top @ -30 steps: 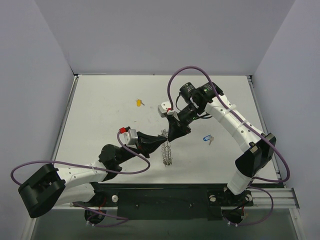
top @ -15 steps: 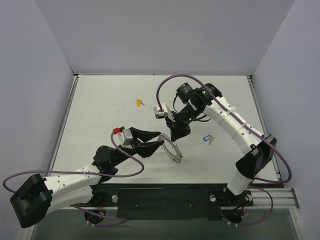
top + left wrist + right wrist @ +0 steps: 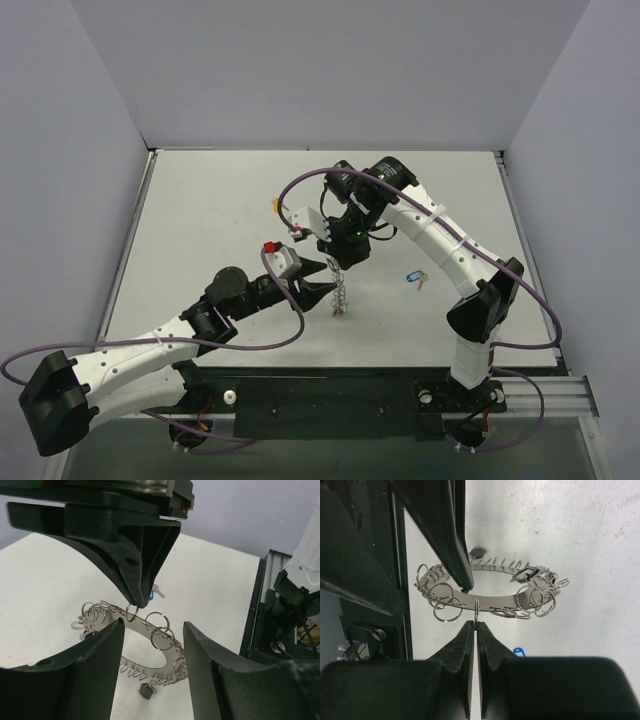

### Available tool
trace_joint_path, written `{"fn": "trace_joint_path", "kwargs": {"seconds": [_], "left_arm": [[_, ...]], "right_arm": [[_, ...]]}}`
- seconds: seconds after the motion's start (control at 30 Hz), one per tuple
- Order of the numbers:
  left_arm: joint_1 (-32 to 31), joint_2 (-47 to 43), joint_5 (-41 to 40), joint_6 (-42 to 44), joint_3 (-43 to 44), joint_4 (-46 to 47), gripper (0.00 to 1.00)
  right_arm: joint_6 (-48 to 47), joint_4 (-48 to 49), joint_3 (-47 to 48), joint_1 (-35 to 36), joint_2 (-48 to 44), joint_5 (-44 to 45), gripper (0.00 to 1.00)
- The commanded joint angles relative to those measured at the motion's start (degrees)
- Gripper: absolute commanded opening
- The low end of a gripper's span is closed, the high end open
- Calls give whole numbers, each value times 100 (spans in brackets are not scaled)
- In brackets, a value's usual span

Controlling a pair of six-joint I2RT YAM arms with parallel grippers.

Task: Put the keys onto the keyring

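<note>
The keyring, a silvery band with several small split rings on its rim, hangs in the air above the table. My right gripper is shut on one of its small rings. In the top view the keyring dangles below the right gripper. My left gripper is open, its fingers on either side of the near part of the keyring without touching it. Seen from above, the left gripper sits just left of the ring. A blue key lies on the table to the right. A yellow key lies further back.
The right arm's purple cable loops over the table near the yellow key. A black rail runs along the near edge by the arm bases. Grey walls close in the white table on three sides.
My left gripper has opened and let go of the keyring. The right arm has turned its gripper with the ring, which now hangs from it alone. The left arm has turned its gripper a little.
</note>
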Motion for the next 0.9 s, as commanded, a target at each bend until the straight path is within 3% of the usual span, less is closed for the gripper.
{"fn": "trace_joint_path", "kwargs": {"seconds": [0.0,0.23,0.53,0.87], "left_arm": [[-167,347,-212,622,422,-85,59],[-299,646,-695,1211,396,416,57],[-281,725,-643,1607,247,759,56],[-220,866,-476,1739,308,768,41]], "right_arm": [[247,-1563,255,94,26,556,0],[204,-1572,132,95,-1,495,0],[116,-1572,62,95,-36,363,0],[89,-1572,44,103,-71,275,0]]}}
